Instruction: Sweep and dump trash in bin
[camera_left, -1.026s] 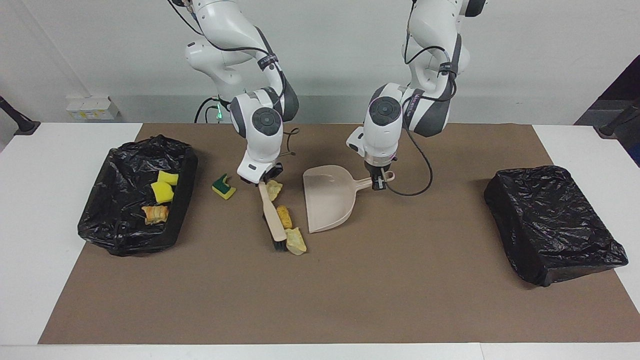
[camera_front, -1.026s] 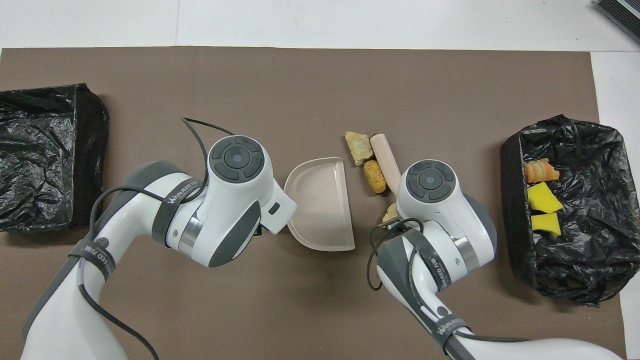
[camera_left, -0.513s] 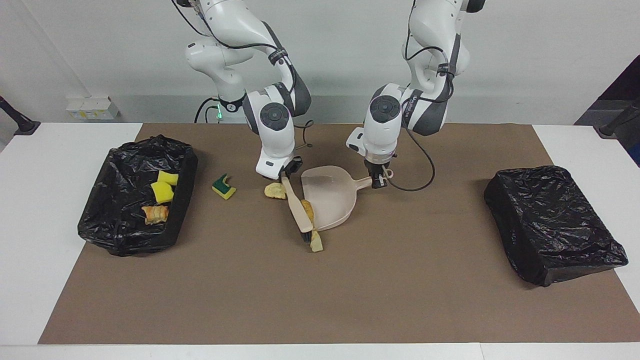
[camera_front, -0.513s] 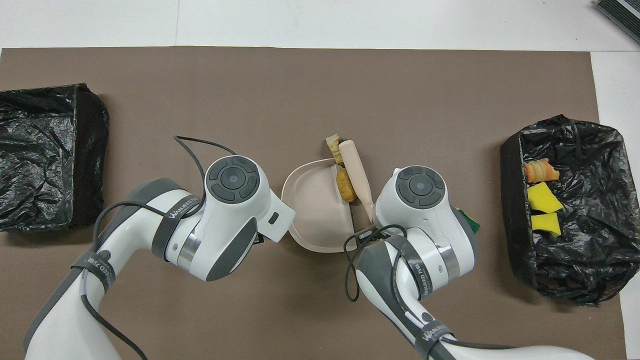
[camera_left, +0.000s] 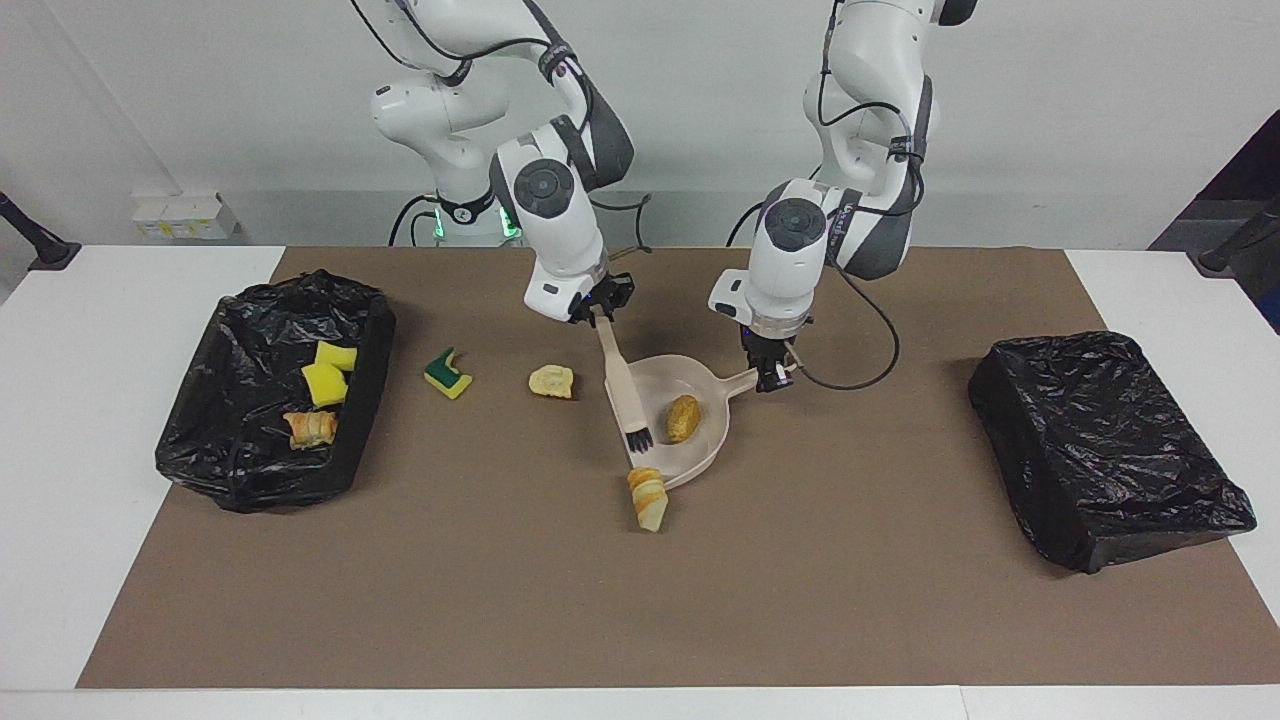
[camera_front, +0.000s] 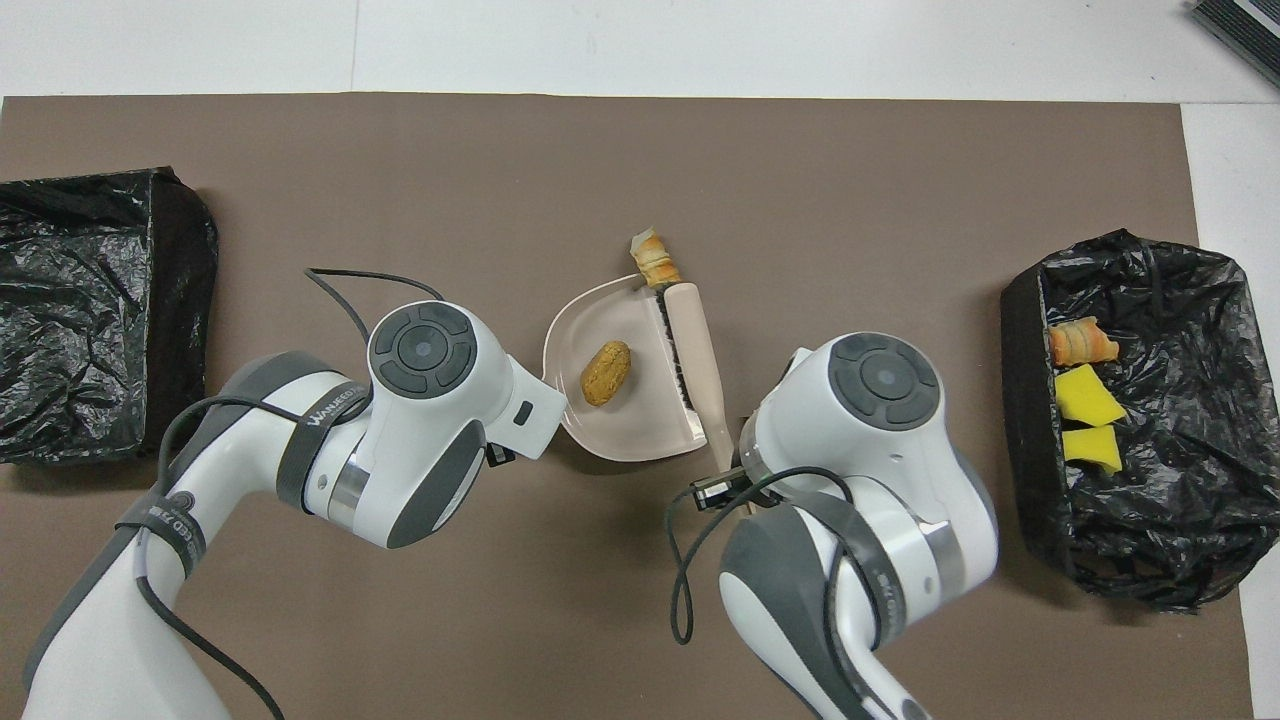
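Trash risked spilling: only 1 bread chunk sat in the dustpan pinched by the left gripper; a pastry piece lay at its lip, where the brush clamped in the right gripper could knock it away.

From overhead, my right arm covers the green-and-yellow sponge and one pastry chunk. My left arm hides the dustpan handle. The closed black bin is cut by the frame edge.
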